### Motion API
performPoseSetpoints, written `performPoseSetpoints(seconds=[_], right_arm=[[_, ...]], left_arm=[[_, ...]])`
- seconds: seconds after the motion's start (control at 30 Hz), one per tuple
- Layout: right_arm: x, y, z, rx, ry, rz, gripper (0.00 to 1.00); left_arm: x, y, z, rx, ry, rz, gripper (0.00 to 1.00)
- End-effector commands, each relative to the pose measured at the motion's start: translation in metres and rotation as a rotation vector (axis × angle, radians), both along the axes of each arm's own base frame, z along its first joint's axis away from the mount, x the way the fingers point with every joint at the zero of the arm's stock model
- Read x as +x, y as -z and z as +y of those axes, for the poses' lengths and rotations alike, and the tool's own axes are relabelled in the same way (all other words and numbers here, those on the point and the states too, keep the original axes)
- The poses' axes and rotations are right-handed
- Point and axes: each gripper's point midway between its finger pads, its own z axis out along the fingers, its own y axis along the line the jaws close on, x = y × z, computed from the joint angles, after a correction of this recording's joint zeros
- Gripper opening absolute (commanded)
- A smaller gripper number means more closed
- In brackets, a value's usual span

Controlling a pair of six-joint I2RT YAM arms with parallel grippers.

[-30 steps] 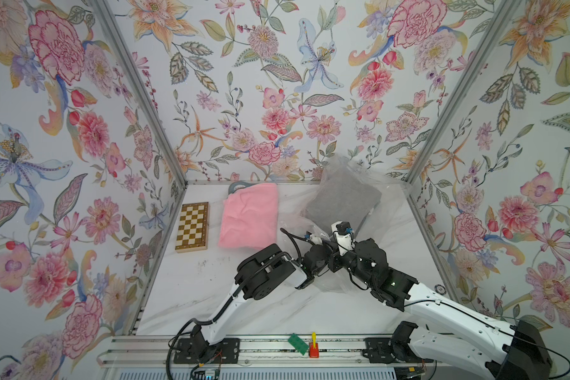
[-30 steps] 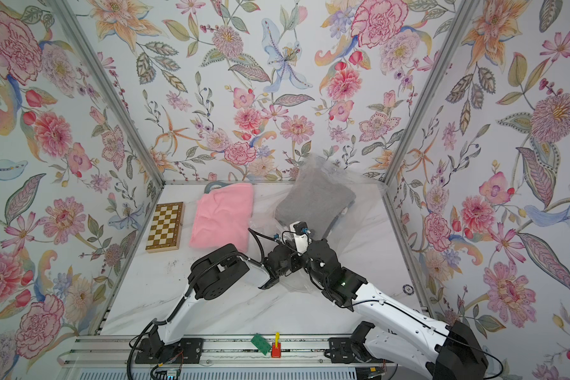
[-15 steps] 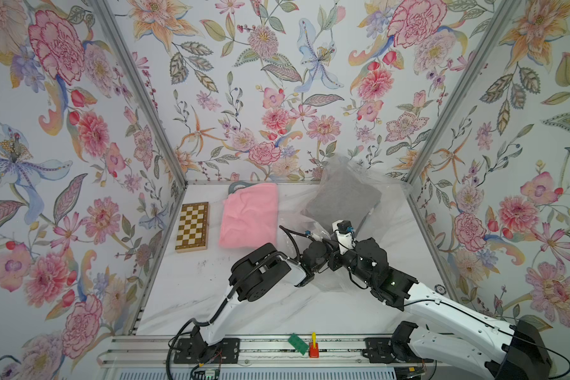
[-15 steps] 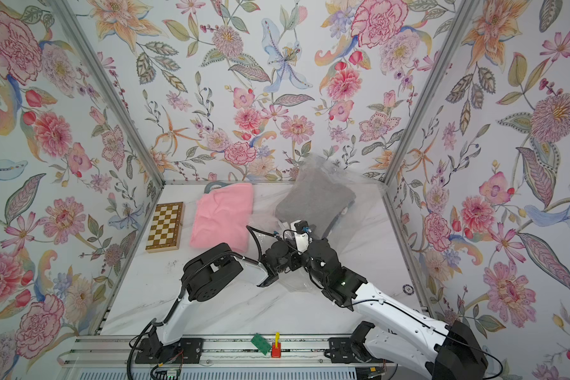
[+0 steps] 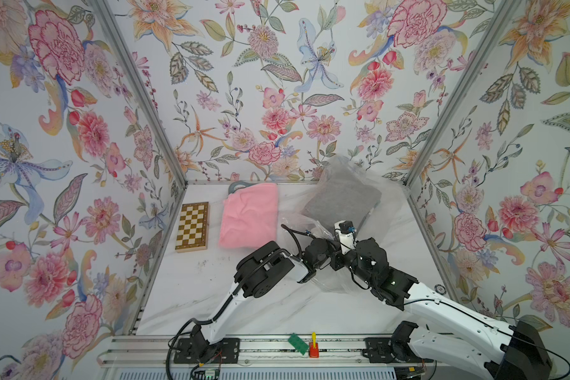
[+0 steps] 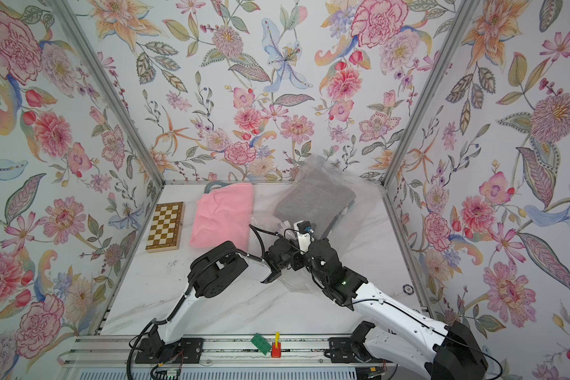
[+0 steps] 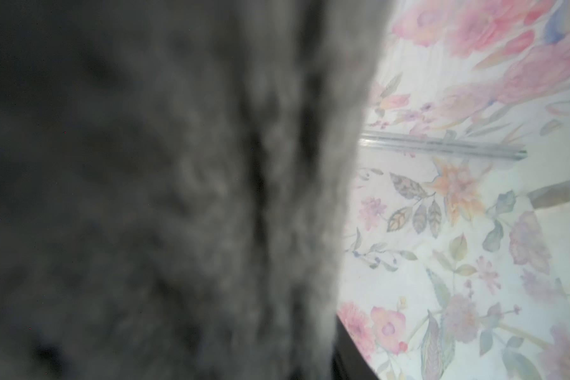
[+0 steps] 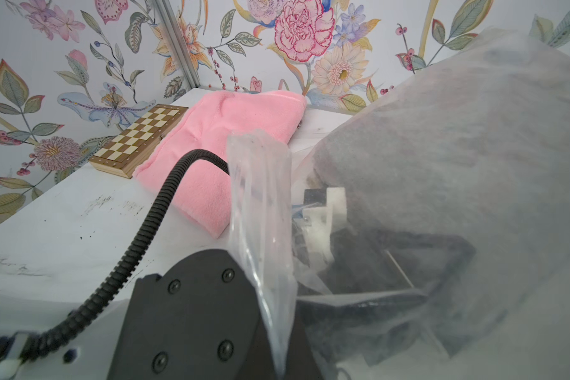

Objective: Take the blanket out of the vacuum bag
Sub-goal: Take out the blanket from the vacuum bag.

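A grey blanket [image 5: 341, 197] [image 6: 313, 200] lies inside the clear, crinkly vacuum bag [image 5: 387, 194] at the back right, propped against the wall. My left gripper [image 5: 341, 230] reaches into the bag's mouth at the blanket's near edge. The blurred grey blanket [image 7: 145, 197] fills most of the left wrist view and hides the jaws. Through the film, its dark fingers [image 8: 324, 210] point at the blanket [image 8: 441, 148]; their gap is unclear. My right gripper [image 8: 278, 362] is shut on a strip of the bag's film [image 8: 260, 197] beside the left wrist.
A pink folded plush cloth [image 5: 249, 215] lies left of the bag, with a grey handle [image 5: 236, 186] behind it. A wooden chessboard [image 5: 192, 226] sits by the left wall. Green [image 5: 298, 343] and red [image 5: 313, 348] pieces rest on the front rail.
Almost nothing differs. The left arm's elbow shifted slightly left, then back, and both grippers stay at the bag's mouth.
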Motion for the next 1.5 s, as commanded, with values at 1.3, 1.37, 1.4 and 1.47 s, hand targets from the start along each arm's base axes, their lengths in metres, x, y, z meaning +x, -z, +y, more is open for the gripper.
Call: performPoseSetpoints(seconds=[1.3,1.37,1.4,1.47], right_arm=[[0.039,-0.047,-0.032,0.015,0.131,-0.093,0.0],[0.04,-0.047,-0.032,0.015,0.135,-0.095,0.0],[0.04,-0.047,-0.033,0.014,0.137,-0.096,0.0],[0.042,-0.047,-0.035,0.014,0.146,-0.097,0.0]], left_arm=[[-0.067,-0.012,0.02,0.414,0.274,-0.206,0.0],[-0.076,-0.012,0.015,0.467,0.298,-0.223,0.0],[-0.081,-0.016,0.011,0.499,0.312,-0.244,0.0],[-0.089,-0.021,0.011,0.555,0.32,-0.26,0.0]])
